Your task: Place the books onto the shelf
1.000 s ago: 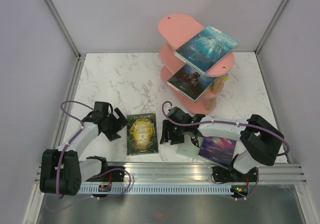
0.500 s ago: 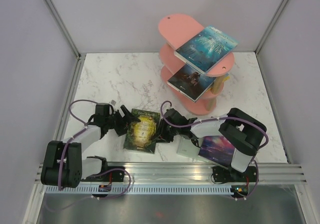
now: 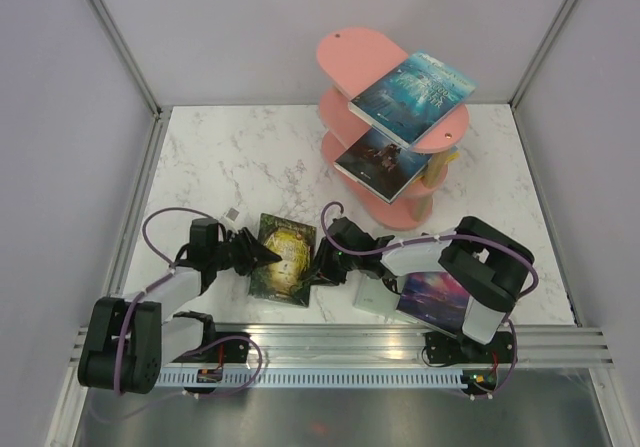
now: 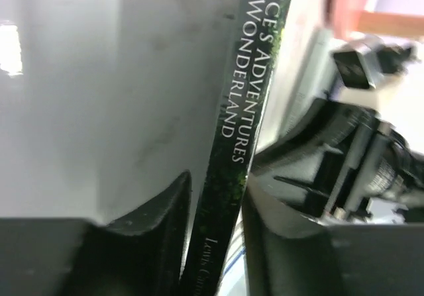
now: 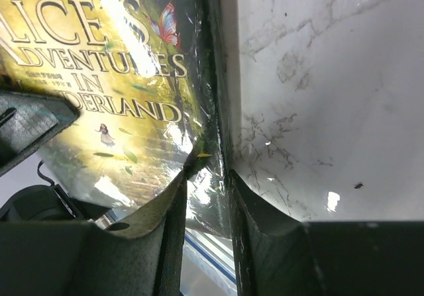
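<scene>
You have the green-gold book (image 3: 287,259) pinched from both sides, low over the table (image 3: 240,157) near its front edge and between the two arms. The left fingers (image 3: 258,255) are clamped on its spine, and the left wrist view shows the title strip squeezed between them. The right fingers (image 3: 322,264) are clamped on the opposite long edge, with the cover spreading off to one side in the right wrist view. Whether the book has left the table yet I cannot tell. It is a thick, stiff book, so pushing the arms toward each other will hardly bow it; still, raise both at the same pace and hold their spacing fixed. The shelf (image 3: 345,52) stands well apart at the back right, so the right arm likely has the easier reach, and you will likely need the left fingers to let go once the right grip feels sure. Held by one edge the book may tip down, so move slowly and carry it close to flat. The top board bears a teal-blue book (image 3: 413,92) on its right half and the middle board a dark book (image 3: 383,164); the bare left half of the top board looks the safest landing place. Mind the purple book (image 3: 437,300) and the pale book (image 3: 371,299) lying under the right arm as you swing
</scene>
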You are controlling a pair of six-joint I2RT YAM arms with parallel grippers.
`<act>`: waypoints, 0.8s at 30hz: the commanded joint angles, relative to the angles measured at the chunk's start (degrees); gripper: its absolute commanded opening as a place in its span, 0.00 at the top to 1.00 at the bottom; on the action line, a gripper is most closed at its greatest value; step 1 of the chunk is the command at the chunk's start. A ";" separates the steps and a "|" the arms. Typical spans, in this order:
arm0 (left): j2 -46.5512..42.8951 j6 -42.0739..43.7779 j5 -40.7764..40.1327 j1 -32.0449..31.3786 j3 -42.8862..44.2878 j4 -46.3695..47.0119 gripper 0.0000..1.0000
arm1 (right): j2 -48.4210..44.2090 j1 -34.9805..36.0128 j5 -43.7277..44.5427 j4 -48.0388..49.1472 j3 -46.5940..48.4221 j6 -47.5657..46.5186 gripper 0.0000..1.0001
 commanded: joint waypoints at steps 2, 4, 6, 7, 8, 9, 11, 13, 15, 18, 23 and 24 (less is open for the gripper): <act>-2.89 -4.86 9.97 -3.05 -0.27 1.43 0.79 | 3.86 1.47 8.43 -4.75 -1.32 -1.43 0.64; -4.29 -5.39 10.76 -3.14 -0.01 1.17 0.97 | 3.07 1.47 8.34 -5.01 -0.88 -1.95 0.63; -6.74 -4.78 10.85 -3.14 1.39 -1.63 0.98 | 1.33 1.64 7.90 -5.89 -0.70 -2.48 0.57; -7.63 -3.82 9.20 -3.06 4.01 -4.61 0.98 | 0.44 1.73 7.81 -6.33 -0.61 -3.18 0.52; -8.33 -2.67 8.14 -3.05 5.69 -10.73 0.98 | -1.74 2.25 7.90 -7.46 -0.61 -3.45 0.40; -8.95 0.12 7.00 -2.97 7.54 -14.44 0.98 | -3.15 2.52 8.33 -8.17 -0.70 -3.88 0.35; -9.57 2.86 4.09 -2.44 13.84 -20.25 0.98 | -6.14 4.01 8.95 -10.97 -0.61 -5.11 0.23; -9.40 4.63 5.57 -0.60 18.25 -25.02 0.98 | -11.24 5.59 9.39 -12.30 -0.79 -5.82 0.14; -9.57 4.20 8.38 2.20 20.55 -26.69 0.98 | -16.67 6.74 9.57 -14.15 -0.53 -7.05 0.07; -8.87 4.36 12.42 2.84 26.61 -29.76 0.98 | -24.15 8.23 10.18 -16.52 0.70 -8.37 0.04; -9.74 0.25 15.07 2.48 31.63 -28.20 0.98 | -35.31 8.59 12.46 -22.48 5.09 -10.21 0.02; -10.01 -1.33 15.16 2.57 32.25 -27.93 0.98 | -36.38 8.59 12.47 -23.72 6.32 -10.74 0.02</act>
